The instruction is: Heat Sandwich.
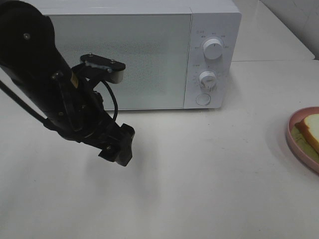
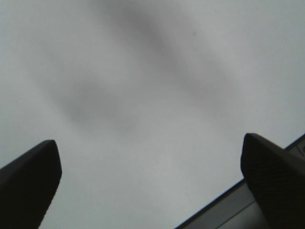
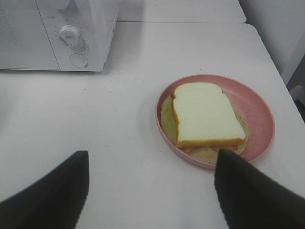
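The sandwich (image 3: 205, 114), white bread with a tan crust and pale green filling at its edges, lies on a round pink plate (image 3: 259, 107) on the white table. In the high view the sandwich (image 1: 310, 130) and plate (image 1: 294, 142) sit at the far right edge. My right gripper (image 3: 152, 200) hovers short of the plate, open, with nothing between its dark fingers (image 3: 52, 195). My left gripper (image 1: 118, 149) hangs over the table in front of the microwave (image 1: 149, 50), left of centre. In the left wrist view the left gripper (image 2: 150, 186) is open, its fingertips (image 2: 28, 181) wide apart over bare table.
The white microwave stands at the back with its frosted door (image 1: 119, 59) shut. Two dials (image 1: 213, 49) and a round button (image 1: 203, 99) are on its right panel. The black left arm (image 1: 45, 84) reaches in front of the door's left half.
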Robot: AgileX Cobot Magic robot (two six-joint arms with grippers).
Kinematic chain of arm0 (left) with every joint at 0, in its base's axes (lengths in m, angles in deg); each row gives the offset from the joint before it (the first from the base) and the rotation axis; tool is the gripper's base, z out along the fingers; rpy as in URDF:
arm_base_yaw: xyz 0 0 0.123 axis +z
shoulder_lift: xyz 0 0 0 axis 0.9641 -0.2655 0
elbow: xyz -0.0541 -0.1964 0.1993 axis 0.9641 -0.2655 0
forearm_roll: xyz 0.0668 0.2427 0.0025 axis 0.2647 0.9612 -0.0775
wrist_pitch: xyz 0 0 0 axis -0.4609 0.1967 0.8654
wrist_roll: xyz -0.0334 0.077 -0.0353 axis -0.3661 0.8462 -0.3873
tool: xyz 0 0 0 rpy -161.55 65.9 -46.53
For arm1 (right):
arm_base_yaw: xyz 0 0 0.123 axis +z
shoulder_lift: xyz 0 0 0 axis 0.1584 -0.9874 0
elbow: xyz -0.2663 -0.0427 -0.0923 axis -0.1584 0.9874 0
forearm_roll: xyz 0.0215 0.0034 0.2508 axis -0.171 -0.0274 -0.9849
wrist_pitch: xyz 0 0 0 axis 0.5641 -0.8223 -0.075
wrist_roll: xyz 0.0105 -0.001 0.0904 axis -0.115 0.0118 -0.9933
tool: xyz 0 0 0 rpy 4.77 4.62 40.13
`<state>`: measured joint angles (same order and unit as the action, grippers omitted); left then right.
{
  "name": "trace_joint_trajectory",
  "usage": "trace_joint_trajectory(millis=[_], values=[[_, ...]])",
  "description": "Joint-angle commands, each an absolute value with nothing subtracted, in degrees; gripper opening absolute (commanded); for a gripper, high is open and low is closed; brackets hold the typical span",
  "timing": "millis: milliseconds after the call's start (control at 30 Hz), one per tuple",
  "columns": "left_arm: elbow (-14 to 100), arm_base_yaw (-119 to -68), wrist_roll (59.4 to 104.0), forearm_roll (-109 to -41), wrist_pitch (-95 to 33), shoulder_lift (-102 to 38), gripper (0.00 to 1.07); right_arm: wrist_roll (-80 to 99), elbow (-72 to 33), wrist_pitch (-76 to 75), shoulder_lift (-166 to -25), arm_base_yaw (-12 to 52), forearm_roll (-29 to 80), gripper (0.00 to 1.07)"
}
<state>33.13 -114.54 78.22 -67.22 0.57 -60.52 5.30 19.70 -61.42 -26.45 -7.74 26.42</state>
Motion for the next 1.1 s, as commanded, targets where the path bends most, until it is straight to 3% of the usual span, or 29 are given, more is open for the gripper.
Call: trace_joint_trajectory(millis=[33, 500, 733, 900, 1100], values=[[33.6, -112.4, 77.9, -68.7, 5.0, -59.0, 0.98, 5.3, 19.8, -61.2, -25.0, -8.0, 26.7, 0.71], [33.6, -90.4, 78.2, -69.6, 17.3, -48.7, 0.98, 5.3, 19.8, -61.2, -25.0, -8.0, 26.7, 0.71], [33.6, -78.8, 78.2, -66.0, 25.0, -42.4, 0.98, 5.3, 19.8, -61.2, -25.0, -8.0, 26.7, 0.71], [31.1, -74.0, 78.2, -64.6, 26.5, -37.2, 0.98, 5.3, 19.8, -61.2, -25.0, -8.0, 26.7, 0.71], [23.4, -73.6, 78.2, -63.7, 25.7, -28.8, 0.98, 5.3, 19.8, -61.2, -25.0, -8.0, 26.7, 0.71]])
